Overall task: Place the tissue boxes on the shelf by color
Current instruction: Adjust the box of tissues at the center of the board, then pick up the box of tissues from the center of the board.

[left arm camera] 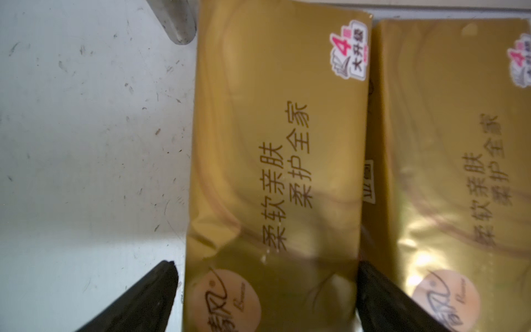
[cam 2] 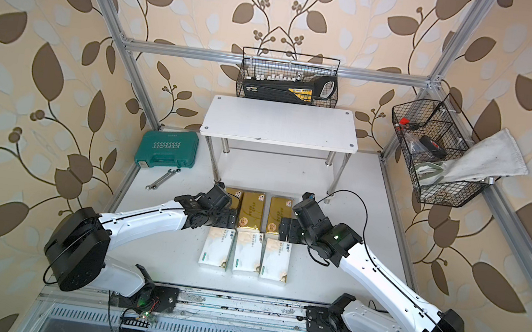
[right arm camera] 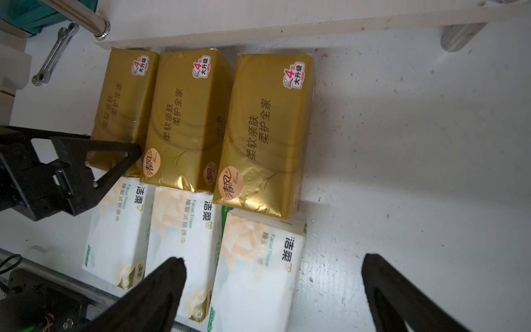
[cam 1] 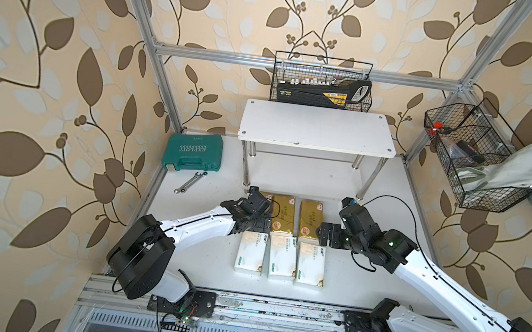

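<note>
Left claw (left arm camera: pixel 265 267): wide open, empty, astride leftmost gold pack (left arm camera: pixel 275 143).
Right claw (right arm camera: pixel 274 260): wide open, empty, over rightmost white pack (right arm camera: pixel 253 276).

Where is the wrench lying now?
In both top views the wrench lies flat on the table, on the left side, just in front of the teal case and left of the shelf legs.
</note>
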`<state>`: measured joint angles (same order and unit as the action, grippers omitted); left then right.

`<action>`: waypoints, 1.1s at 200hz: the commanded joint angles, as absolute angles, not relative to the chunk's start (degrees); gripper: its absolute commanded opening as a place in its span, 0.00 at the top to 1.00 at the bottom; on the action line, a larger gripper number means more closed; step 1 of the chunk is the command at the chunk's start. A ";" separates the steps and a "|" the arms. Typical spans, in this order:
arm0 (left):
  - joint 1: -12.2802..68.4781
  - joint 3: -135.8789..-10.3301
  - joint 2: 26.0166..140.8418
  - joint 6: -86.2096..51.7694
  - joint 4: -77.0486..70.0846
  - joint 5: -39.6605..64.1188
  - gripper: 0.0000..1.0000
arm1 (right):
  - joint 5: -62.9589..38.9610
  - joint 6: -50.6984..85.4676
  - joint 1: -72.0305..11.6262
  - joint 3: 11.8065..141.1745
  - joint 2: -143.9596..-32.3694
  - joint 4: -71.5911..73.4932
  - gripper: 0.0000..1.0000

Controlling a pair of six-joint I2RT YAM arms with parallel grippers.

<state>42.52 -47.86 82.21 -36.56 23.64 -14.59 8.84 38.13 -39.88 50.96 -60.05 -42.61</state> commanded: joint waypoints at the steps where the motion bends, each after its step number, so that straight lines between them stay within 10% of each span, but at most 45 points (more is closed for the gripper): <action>1: 43.97 -46.73 79.79 -38.68 23.28 -19.22 0.01 | 10.04 38.77 -40.17 49.63 -59.28 -43.33 0.01; 107: 57.42 -41.86 61.85 -52.37 36.97 -23.76 0.01 | 10.54 38.76 -40.17 48.06 -57.06 -44.33 0.01; 220: 74.95 -41.05 72.09 -70.67 42.06 -32.44 0.01 | 12.02 38.14 -40.12 47.75 -51.86 -49.17 0.01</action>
